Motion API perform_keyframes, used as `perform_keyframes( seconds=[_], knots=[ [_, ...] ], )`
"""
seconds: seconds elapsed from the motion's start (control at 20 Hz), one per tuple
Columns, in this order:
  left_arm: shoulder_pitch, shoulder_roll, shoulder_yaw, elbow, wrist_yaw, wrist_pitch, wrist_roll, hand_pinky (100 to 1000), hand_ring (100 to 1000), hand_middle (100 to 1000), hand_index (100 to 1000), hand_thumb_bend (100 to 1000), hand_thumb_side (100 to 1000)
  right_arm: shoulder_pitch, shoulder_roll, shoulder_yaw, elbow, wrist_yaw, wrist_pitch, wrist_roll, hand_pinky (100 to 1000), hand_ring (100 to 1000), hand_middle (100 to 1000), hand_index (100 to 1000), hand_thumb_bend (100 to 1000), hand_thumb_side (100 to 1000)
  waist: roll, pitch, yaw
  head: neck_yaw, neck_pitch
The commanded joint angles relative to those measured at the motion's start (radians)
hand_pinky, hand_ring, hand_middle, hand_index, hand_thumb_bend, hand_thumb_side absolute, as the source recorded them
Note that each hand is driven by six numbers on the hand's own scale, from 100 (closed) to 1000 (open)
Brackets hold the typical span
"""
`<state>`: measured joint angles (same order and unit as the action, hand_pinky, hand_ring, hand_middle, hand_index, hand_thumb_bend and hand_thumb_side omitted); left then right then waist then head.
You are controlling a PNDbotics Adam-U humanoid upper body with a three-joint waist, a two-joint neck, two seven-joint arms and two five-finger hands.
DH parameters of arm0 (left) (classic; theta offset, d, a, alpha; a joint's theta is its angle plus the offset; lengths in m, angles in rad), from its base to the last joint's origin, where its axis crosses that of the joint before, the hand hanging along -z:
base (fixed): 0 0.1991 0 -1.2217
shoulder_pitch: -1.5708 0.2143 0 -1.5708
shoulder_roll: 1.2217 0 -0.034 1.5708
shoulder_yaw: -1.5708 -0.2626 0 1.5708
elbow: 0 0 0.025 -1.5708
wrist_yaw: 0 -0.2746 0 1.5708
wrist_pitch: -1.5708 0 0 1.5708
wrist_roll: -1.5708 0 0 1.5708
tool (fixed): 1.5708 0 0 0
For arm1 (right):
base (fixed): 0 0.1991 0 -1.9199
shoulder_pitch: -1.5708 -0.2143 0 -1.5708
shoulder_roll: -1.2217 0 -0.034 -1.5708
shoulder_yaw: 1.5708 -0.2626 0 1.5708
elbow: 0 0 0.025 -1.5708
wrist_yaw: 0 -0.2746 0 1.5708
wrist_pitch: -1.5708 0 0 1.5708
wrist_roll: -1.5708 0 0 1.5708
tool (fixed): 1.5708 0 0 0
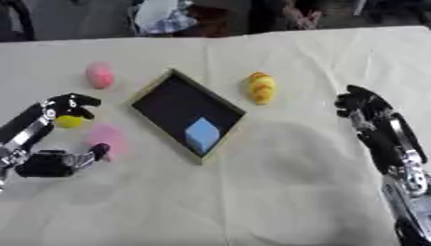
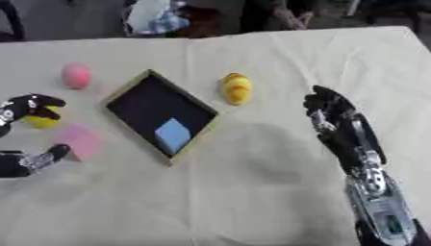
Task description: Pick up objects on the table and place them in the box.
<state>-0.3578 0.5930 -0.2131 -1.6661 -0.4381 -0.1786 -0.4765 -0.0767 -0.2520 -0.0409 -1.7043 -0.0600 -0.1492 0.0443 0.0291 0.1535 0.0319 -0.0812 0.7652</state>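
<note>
Box with blue block; left robot hand fuller in left eye view

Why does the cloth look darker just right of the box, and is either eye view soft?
Left eye view: a broad soft shadow lies on the tablecloth right of the box, no glare. Right eye view: same shadow, and edges blur, so the left robot hand and yellow object smear together.

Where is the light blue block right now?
The light blue block lies inside the dark box, in its near corner, at the table's centre.
</note>
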Motion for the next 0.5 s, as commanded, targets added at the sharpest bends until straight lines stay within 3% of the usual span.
perform_keyframes(
  seconds=[0.05,0.35,0.5],
  knots=[
    [-0.066,0.107,-0.057,0.06,-0.046,-0.047,-0.048,825,776,827,907,461,253,-0.003,-0.024,0.004,-0.013,0.006,-0.002,0.006,794,788,725,852,100,491,0.012,-0.028,-0.005,0.0,0.005],
    [-0.215,0.267,-0.097,0.136,0.014,-0.108,-0.094,818,776,814,894,423,159,-0.009,-0.018,0.009,-0.013,0.003,-0.002,0.01,794,789,725,852,100,491,0.006,-0.022,-0.021,0.004,0.005],
    [-0.25,0.285,-0.112,0.158,0.047,-0.111,-0.121,817,775,810,889,420,143,-0.01,-0.016,0.011,-0.012,0.001,-0.002,0.012,794,790,725,852,100,492,0.004,-0.023,-0.025,0.005,0.005]
  ],
)
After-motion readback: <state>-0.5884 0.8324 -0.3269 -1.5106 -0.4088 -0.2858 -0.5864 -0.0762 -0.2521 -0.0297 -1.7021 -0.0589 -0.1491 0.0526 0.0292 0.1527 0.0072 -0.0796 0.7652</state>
